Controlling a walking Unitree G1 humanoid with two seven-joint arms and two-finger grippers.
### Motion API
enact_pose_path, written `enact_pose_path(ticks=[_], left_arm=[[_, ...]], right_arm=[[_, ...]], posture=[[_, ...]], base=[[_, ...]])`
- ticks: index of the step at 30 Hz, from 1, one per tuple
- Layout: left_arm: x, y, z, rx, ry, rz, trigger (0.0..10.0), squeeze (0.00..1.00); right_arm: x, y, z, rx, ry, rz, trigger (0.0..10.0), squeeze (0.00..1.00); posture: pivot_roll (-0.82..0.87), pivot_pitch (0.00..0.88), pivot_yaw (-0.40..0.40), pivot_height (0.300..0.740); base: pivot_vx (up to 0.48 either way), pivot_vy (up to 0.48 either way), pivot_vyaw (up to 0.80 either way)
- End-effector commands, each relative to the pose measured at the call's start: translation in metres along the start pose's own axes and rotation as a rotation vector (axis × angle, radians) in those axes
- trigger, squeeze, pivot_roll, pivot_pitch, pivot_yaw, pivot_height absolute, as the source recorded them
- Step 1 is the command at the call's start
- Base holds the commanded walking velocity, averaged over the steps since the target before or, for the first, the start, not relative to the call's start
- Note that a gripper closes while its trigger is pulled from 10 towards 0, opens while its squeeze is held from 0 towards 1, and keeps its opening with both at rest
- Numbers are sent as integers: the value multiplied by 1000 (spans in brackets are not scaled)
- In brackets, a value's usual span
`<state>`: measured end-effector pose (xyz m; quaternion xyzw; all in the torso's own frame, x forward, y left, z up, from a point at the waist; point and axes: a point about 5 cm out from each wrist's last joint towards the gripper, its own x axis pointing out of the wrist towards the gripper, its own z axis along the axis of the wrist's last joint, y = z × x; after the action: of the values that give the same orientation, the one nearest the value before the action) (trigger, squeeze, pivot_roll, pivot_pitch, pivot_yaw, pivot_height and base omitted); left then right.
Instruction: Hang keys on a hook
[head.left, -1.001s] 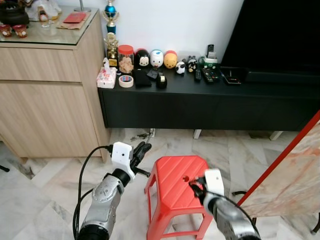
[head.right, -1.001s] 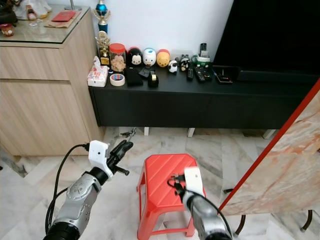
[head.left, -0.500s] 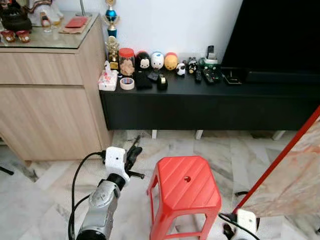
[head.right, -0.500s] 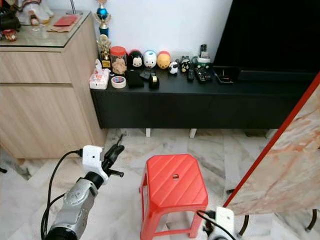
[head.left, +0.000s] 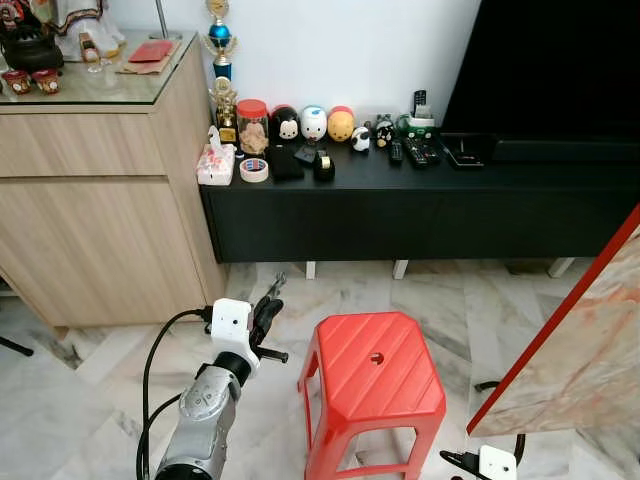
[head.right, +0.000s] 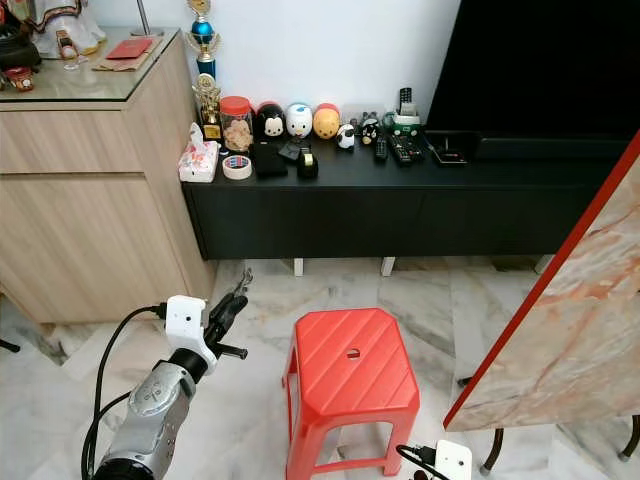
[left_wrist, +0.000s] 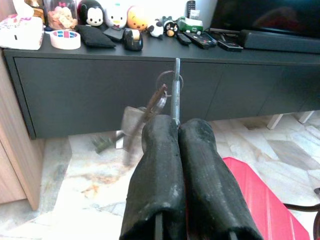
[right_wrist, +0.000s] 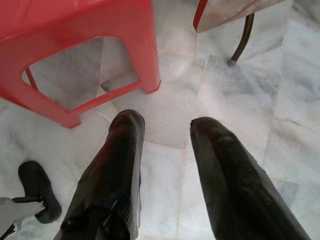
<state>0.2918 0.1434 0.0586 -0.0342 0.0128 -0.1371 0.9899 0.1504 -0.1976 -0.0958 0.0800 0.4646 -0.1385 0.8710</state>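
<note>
1. My left arm reached forward and a little upward from the lower left, its silver forearm angled toward the black TV console, a black cable looping beside it.
2. My left gripper was clenched, its two black fingers pressed side by side with no gap between them.
3. Between those fingers I gripped the keys: one straight metal shaft stood up past the fingertips, with a ring and further keys dangling to one side of it, somewhat blurred.
4. In the head views the keys stuck out just past the gripper tip, in the air above the marble floor, near the corner where the wooden cabinet met the console.
5. My left gripper hung to the left of the red stool, apart from it and at about the height of its seat.
6. My right arm was lowered; its white wrist housing showed at the bottom edge of the head view, beside the stool's right legs.
7. My right gripper was released, its fingers spread wide apart with nothing between them, pointing down at the marble floor beside a leg of the red stool.
8. A slanted marble-patterned board with a red edge stood on the right, near my right wrist.
9. On the console top sat a row of small figures, a tape roll, a tissue box and remote controls.
</note>
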Motion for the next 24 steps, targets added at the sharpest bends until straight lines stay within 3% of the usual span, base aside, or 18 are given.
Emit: enact_pose_path(ticks=[1, 24], left_arm=[[-1, -4, -3, -15, 6, -11, 10000, 0], [0, 0, 0, -11, 1, -1, 10000, 0]], right_arm=[[0, -6, -1, 10, 4, -19, 10000, 0], [-1, -5, -6, 6, 34, -16, 10000, 0]], posture=[[5, 0, -71, 740], [11, 0, -69, 740]], base=[[0, 0, 0], [0, 0, 0]])
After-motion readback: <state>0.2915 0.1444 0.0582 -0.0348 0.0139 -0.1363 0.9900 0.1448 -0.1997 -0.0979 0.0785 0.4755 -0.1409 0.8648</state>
